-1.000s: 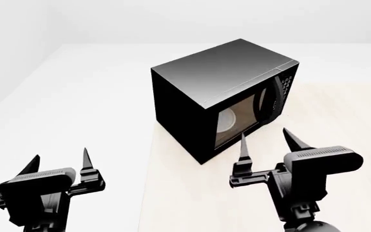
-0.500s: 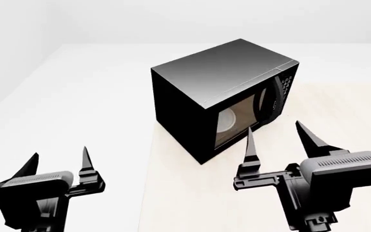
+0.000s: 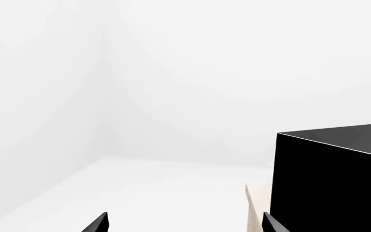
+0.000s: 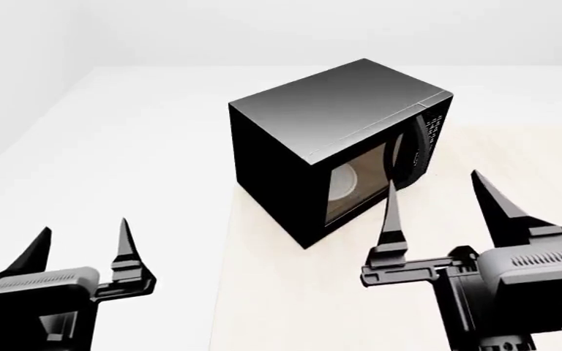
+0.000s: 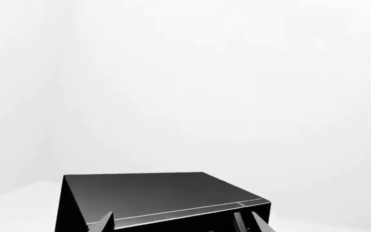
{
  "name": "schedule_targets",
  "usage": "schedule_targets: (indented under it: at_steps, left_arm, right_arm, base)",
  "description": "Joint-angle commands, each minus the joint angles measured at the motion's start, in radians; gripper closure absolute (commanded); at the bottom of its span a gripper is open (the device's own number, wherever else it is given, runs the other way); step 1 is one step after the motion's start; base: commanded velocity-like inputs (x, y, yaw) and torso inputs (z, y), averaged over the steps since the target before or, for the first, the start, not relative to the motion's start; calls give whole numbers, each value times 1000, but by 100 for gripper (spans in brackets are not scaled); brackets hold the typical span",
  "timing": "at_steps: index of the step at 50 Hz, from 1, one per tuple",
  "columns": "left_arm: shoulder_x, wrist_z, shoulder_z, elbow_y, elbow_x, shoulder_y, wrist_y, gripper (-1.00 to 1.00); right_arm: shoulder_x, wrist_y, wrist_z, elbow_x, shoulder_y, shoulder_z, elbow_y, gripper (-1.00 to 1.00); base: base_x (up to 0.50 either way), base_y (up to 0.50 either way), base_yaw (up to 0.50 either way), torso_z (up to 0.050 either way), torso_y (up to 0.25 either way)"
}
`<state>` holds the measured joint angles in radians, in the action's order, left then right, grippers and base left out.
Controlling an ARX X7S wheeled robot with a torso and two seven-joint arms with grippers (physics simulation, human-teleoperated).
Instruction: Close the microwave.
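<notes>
The large black microwave [image 4: 335, 139] stands on the pale table [image 4: 291, 307], turned at an angle. Its windowed door [image 4: 359, 183] looks flush with the front or nearly so; I cannot tell if a small gap remains. The white plate [image 4: 344, 183] shows through the window, with the keypad panel [image 4: 432, 131] to its right. My right gripper [image 4: 437, 194] is open, raised in front of the door, apart from it. My left gripper [image 4: 78, 241] is open and empty, low at the left. The microwave's side shows in the left wrist view [image 3: 334, 183], its top in the right wrist view [image 5: 160, 195].
The table's left edge [image 4: 225, 292] runs just left of the microwave, with white floor [image 4: 115, 161] beyond. White walls stand behind.
My right gripper has risen and shifted right, farther from the microwave's front. My left gripper has sunk slightly lower in view. The microwave has not moved.
</notes>
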<state>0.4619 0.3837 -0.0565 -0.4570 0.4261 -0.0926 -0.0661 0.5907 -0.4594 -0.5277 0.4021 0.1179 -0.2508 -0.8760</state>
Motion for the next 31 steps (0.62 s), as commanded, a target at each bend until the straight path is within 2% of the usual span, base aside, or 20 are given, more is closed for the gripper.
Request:
schedule_targets:
  at_steps: [1,31]
  left_arm:
    - [4,-3,5,-16,6,-10,14,-100]
    - [17,0,31,-64,40,-44,35,-100]
  right_arm:
    - [15,-1,-24,-38,-6,-7,-43,-100]
    - [55,30,-64,-152,-21,-54,-125,-100]
  base:
    - [0,0,0,0,0]
    - [0,0,0,0,0]
